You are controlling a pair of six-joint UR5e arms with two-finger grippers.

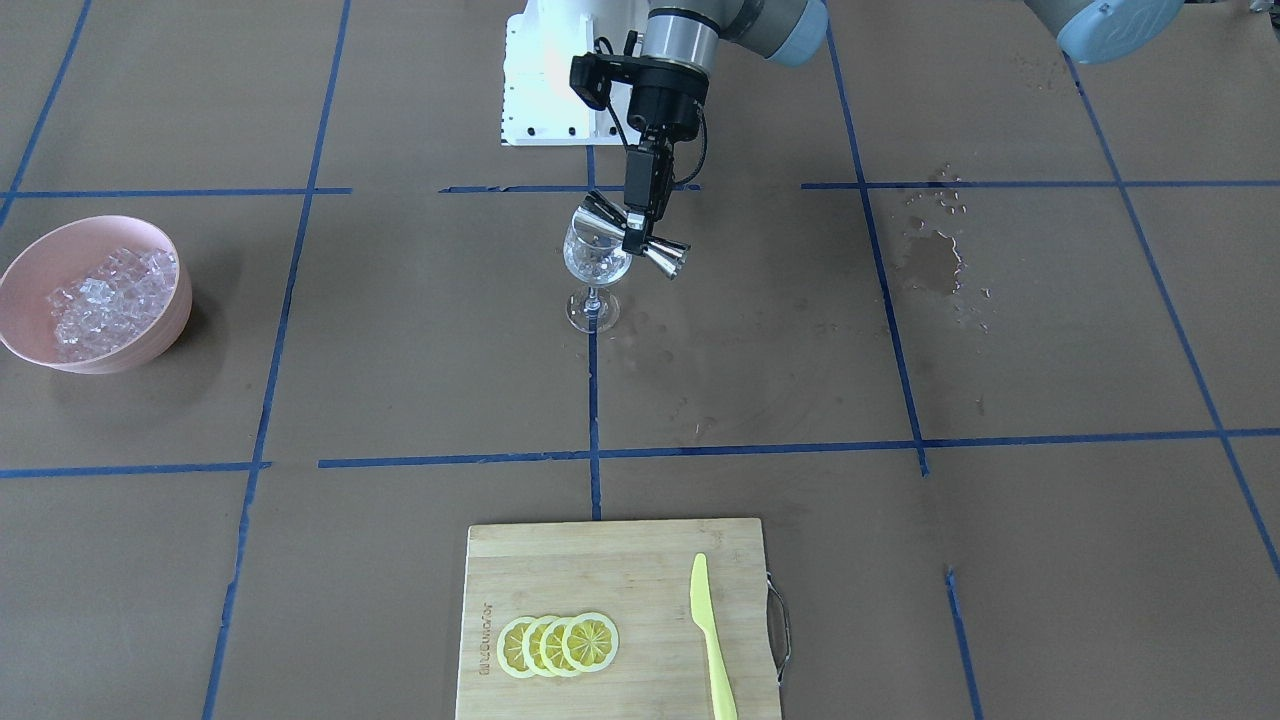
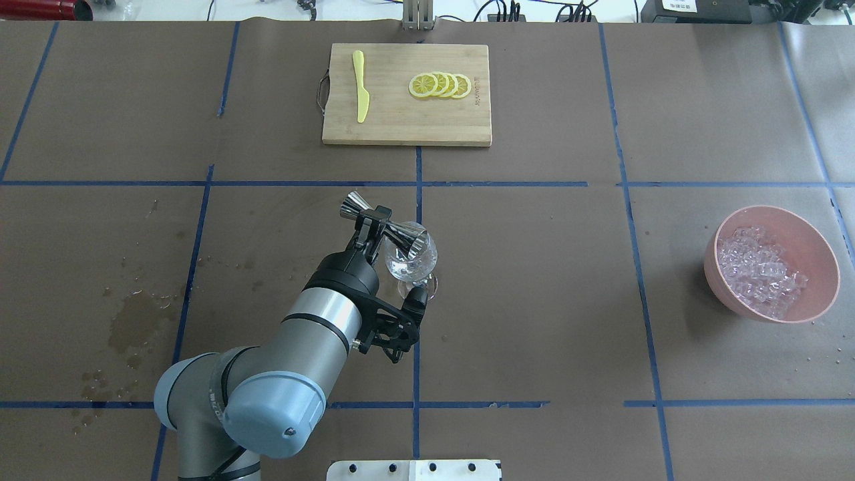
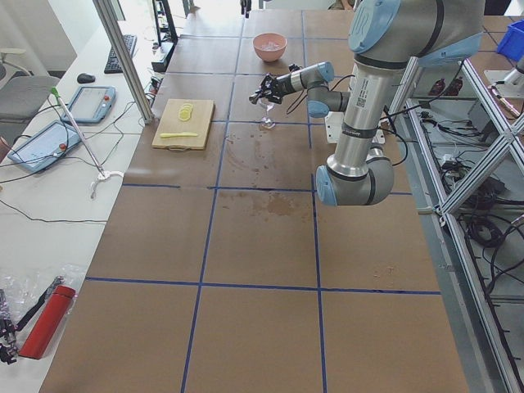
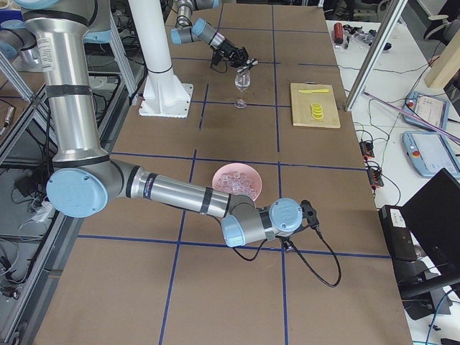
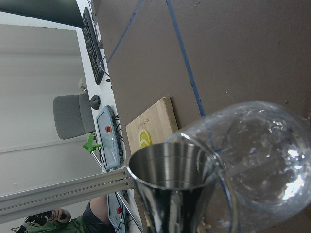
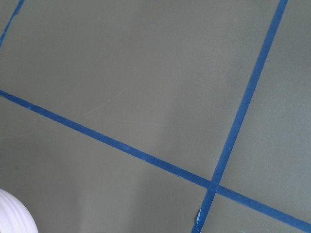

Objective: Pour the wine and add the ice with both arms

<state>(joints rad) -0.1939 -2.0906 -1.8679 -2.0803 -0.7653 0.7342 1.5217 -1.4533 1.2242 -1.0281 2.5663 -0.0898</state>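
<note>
Brown paper gridded with blue tape covers the surface (image 2: pixel 534 300). Over its middle the left end effector (image 2: pixel 374 217) is clamped across the waist of a steel jigger (image 2: pixel 409 238). The jigger is tipped so that its wide mouth sits at the rim of the upright glass (image 1: pixel 595 265). By that pose the pour is under way or nearly over. The jigger's inside looks bare in the wrist view, and any wine in the glass is too pale to make out. The ice (image 1: pixel 100 300) all appears to lie in the pink bowl (image 2: pixel 725 294), well apart from the glass on the robot's right, so that half of the job looks untouched. The right arm (image 4: pixel 180 194) reaches out low near the bowl. Its end effector is wide open. Farther off lie a board (image 1: pixel 600 570) with lemon slices (image 1: pixel 558 643) and a yellow knife (image 1: pixel 712 640). Wet stains (image 1: pixel 930 260) mark the paper on the left arm's side. Desks with tablets, cables and metal framing ring the surface.
</note>
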